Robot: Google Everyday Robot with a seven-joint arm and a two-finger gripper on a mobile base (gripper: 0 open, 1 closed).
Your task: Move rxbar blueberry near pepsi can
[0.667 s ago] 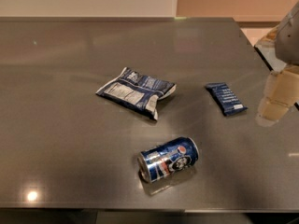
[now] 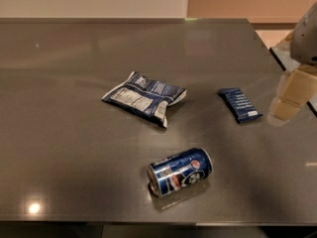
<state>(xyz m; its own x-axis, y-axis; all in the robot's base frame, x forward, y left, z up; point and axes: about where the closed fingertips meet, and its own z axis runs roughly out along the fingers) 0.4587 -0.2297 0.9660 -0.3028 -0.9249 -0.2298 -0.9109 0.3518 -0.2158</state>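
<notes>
Camera view: small flat dark navy rxbar blueberry wrapper (image 2: 239,104) lying on the right part of the dark grey glossy table (image 2: 59,148), well apart from the blue aluminium pepsi can (image 2: 179,171), tipped on its side nearer the front edge. Further left, a crumpled blue-and-white chip bag (image 2: 143,96). Beige gripper (image 2: 288,100) near the bar on its right, not touching it; apart or together, cannot tell.

Compared with a moment ago: bar, can and bag in the same places, gripper hardly shifted. Probably approach only, grasp not yet begun.

Smooth reflecting surface with small light spots; pale and peach-coloured walls behind.
</notes>
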